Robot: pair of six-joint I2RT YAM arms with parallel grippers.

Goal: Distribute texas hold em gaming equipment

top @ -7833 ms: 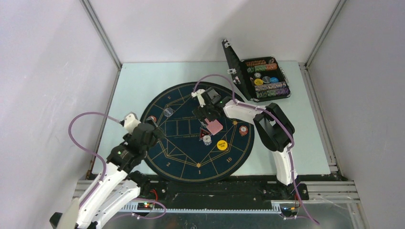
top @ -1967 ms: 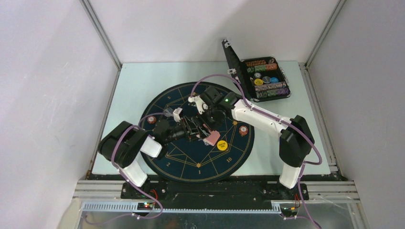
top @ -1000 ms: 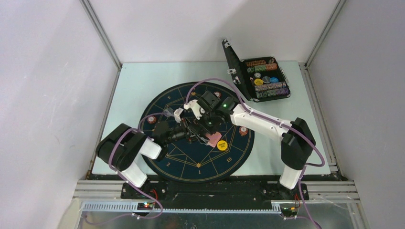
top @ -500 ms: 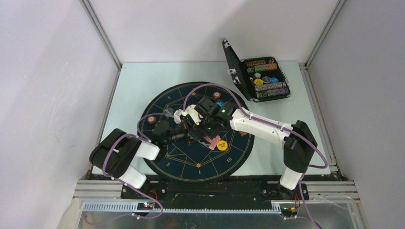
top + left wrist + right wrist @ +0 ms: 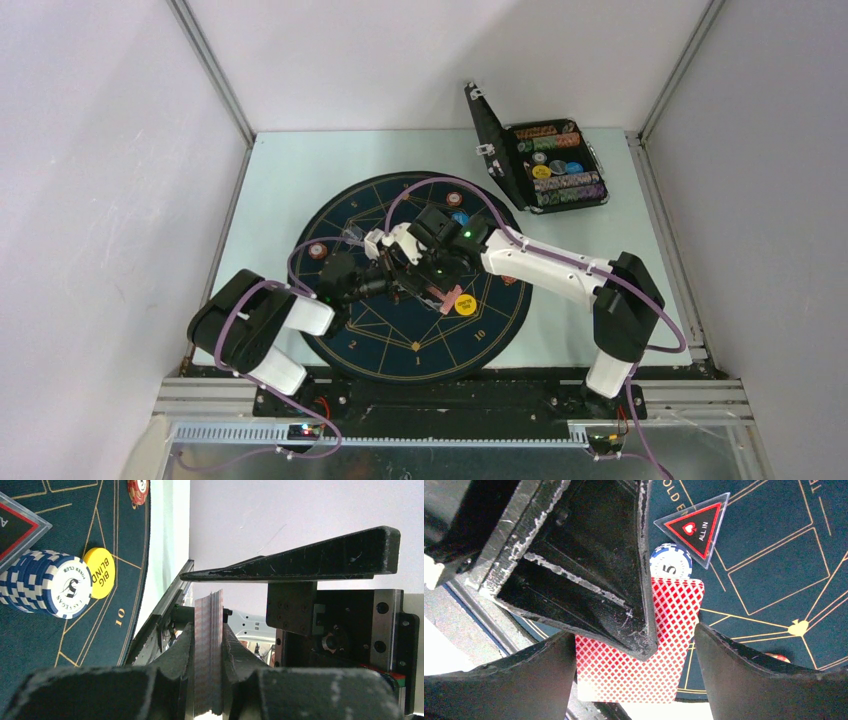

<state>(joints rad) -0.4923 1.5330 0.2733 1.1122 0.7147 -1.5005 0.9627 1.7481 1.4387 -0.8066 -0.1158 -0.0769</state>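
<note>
A deck of red-backed playing cards [image 5: 208, 655] stands edge-on in my left gripper [image 5: 208, 630], which is shut on it over the mat's middle [image 5: 405, 283]. My right gripper [image 5: 634, 655] is open, with one finger on each side of the same cards [image 5: 644, 675]. One side looks close to touching and a narrow gap shows at the other. The left gripper's black finger [image 5: 589, 580] covers part of the deck's back. On the mat lie a triangular "all in" marker [image 5: 696, 525], a blue-white chip stack [image 5: 47, 584] and a yellow big-blind disc [image 5: 465, 303].
The round dark-blue mat [image 5: 400, 340] holds orange-red chips at its left [image 5: 317, 251] and far [image 5: 453, 199] edges, plus a blue disc [image 5: 459, 217]. The open black case [image 5: 545, 165] with chip rows stands at the back right.
My right gripper has shifted a little left onto the cards in the left gripper, and its jaws have narrowed around them. The left gripper has kept its hold.
</note>
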